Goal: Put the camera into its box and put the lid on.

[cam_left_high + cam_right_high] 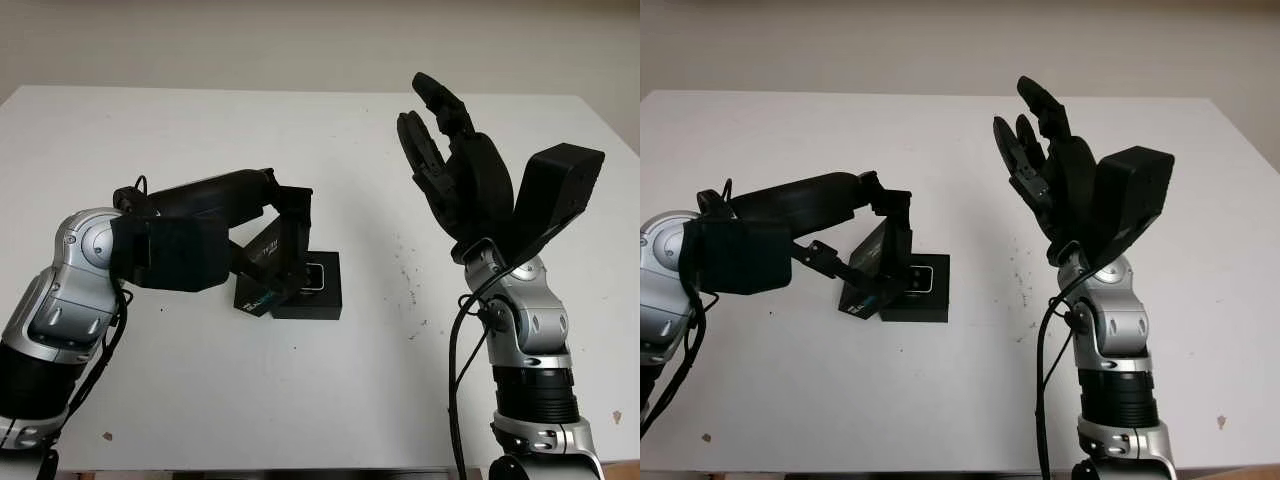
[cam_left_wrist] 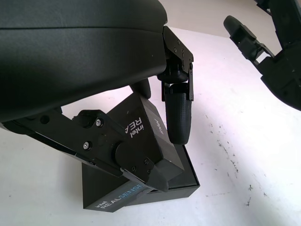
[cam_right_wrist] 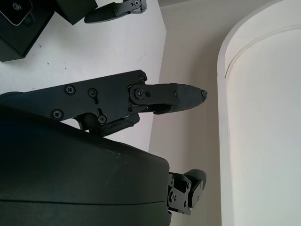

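A black box sits on the white table left of centre, with the camera lying inside it. My left hand is shut on the black lid, which is printed "intel REALSENSE". The lid is tilted steeply at the box's left side, its low edge down by the table and its high edge over the box. One finger presses the lid's upper face. My right hand is open and raised well above the table on the right, apart from the box.
The table's far edge meets a pale wall. The right forearm stands upright at the near right. Small dark specks mark the table between box and right arm.
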Tool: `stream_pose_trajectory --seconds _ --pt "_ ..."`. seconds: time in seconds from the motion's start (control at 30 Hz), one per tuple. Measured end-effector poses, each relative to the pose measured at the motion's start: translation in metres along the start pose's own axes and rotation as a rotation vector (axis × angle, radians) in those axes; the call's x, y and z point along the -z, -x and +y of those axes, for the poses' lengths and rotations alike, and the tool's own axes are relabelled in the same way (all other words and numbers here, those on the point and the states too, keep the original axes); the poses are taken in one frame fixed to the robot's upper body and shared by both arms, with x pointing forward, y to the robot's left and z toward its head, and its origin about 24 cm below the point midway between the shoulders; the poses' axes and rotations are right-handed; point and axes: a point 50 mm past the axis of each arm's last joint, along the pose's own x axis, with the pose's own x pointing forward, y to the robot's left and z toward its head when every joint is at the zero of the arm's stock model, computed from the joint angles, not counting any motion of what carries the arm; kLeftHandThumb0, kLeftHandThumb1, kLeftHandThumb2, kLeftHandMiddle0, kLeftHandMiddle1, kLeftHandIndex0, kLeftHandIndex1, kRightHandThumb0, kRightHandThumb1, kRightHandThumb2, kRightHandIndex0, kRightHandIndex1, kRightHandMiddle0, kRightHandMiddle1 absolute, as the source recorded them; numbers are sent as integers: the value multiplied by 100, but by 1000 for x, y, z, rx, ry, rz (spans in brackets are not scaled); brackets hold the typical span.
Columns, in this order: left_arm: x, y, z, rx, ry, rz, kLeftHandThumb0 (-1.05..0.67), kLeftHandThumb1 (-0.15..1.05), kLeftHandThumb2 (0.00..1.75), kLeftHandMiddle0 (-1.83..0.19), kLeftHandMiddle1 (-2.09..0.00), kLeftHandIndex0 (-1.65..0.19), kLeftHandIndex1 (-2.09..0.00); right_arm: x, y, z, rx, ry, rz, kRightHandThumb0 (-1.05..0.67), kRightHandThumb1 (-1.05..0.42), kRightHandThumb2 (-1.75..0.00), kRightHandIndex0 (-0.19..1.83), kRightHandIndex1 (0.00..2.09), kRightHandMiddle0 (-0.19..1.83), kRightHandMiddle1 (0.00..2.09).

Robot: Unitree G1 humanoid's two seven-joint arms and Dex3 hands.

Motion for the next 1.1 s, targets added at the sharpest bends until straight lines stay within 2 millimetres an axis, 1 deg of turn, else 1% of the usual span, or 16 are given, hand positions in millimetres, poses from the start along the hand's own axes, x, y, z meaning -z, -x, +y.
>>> stream_pose_trajectory --seconds 0.1,0.37,0.5,0.73,0.9,1.1 --pt "0 0 0 2 0 0 -8 95 5 -30 -176 -30 -168 0 0 0 0 1 0 -51 -105 -29 -2 5 -19 55" --pt "-3 -5 -3 6 13 -21 -7 97 6 -27 -177 -27 -171 1 1 0 3 7 5 -52 -105 -30 -3 5 -19 50" --pt "-4 -11 -3 4 9 -28 -6 97 6 -28 -177 -27 -172 2 1 1 2 12 6 -51 -105 -31 -3 5 -19 48" --pt "-8 -20 -9 18 -12 -32 -5 95 5 -32 -170 -29 -174 3 2 2 -1 9 7 -52 -105 -29 -2 6 -17 48" --pt "-9 -28 -17 47 -13 -33 -7 93 4 -35 -172 -31 -177 3 2 3 5 0 7 -54 -105 -28 -1 6 -17 50" --pt "-12 -31 -20 53 -7 -45 -5 93 4 -38 -174 -31 -179 4 3 3 14 -2 10 -54 -105 -28 -1 6 -18 50"
